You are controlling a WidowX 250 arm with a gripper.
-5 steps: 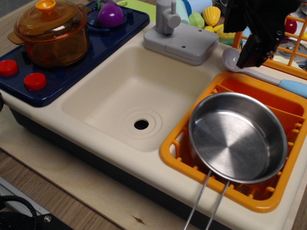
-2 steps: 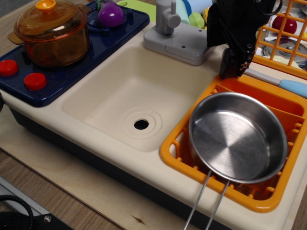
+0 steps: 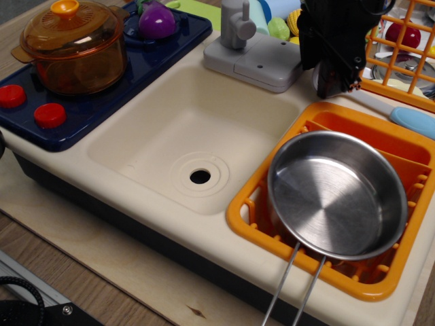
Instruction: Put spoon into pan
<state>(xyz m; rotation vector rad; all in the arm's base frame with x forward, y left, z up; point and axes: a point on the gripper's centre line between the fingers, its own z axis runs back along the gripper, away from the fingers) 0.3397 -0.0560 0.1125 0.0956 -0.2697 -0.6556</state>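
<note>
Spoon (image 3: 408, 119) held by the bowl end in the tool (image 3: 334, 83).

Below my matt black gripper (image 3: 334, 80), the round shallow steel pan (image 3: 338, 195) shines like a mirror, with fine brushed rings on its flat bottom and thin bare wire handles. It sits in a glossy orange plastic rack (image 3: 253, 197) beside the smooth, matt cream plastic sink (image 3: 143, 139). The orange transparent lidded pot (image 3: 73, 46) looks glassy, and the bare wooden tabletop (image 3: 88, 268) shows matt grain.
</note>
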